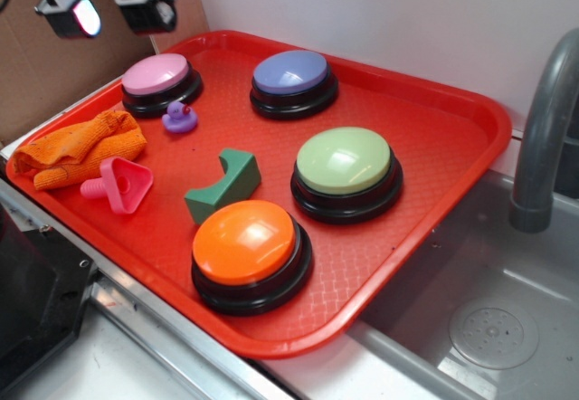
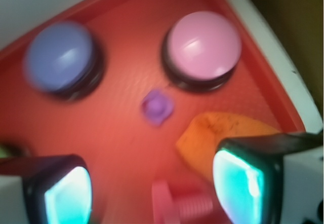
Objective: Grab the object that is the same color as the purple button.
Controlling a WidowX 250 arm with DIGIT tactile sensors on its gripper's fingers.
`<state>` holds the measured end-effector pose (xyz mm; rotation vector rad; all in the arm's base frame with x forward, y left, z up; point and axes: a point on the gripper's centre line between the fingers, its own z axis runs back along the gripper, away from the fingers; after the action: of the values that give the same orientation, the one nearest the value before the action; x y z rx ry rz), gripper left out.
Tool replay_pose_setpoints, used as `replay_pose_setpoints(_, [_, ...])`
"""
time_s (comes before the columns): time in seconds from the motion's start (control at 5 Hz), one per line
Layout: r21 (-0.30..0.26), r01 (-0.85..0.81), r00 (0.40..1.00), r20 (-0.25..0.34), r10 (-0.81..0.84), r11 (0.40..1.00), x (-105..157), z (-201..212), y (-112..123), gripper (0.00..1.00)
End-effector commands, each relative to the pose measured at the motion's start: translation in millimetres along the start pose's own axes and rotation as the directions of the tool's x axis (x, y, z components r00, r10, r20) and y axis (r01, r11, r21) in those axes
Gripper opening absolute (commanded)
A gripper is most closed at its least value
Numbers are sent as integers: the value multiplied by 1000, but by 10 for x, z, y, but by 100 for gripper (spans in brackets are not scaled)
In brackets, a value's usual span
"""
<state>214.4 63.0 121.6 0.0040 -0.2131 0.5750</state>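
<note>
A tiny purple duck (image 1: 179, 117) with a reddish beak sits on the red tray (image 1: 452, 138), just in front of the pink button (image 1: 159, 80). The wrist view shows the duck (image 2: 157, 106) as a small purple blob below the two buttons. The purple button (image 1: 292, 78) stands at the tray's back middle, and in the wrist view the purple button (image 2: 59, 58) is at upper left. My gripper (image 1: 113, 9) hangs high above the tray's back left corner, well above the duck. It is open with nothing between its fingertips (image 2: 238, 183).
An orange cloth (image 1: 77, 149) lies at the tray's left edge, a pink peg toy (image 1: 120, 184) beside it. A green block (image 1: 224, 184), a green button (image 1: 346, 168) and an orange button (image 1: 248, 248) fill the front. A sink and grey faucet (image 1: 547, 128) stand right.
</note>
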Motion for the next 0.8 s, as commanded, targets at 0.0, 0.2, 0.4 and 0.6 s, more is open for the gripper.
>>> replay_pose_setpoints(0.0, [112, -253, 963, 120, 240, 961, 164, -402, 88, 100])
replay_pose_setpoints(0.2, [145, -281, 956, 133, 262, 949, 191, -565, 108, 100])
replay_pose_setpoints(0.4, [154, -327, 943, 121, 311, 932, 151, -692, 171, 100])
replay_pose_setpoints(0.6, [93, -321, 946, 71, 315, 942, 158, -858, 169, 100])
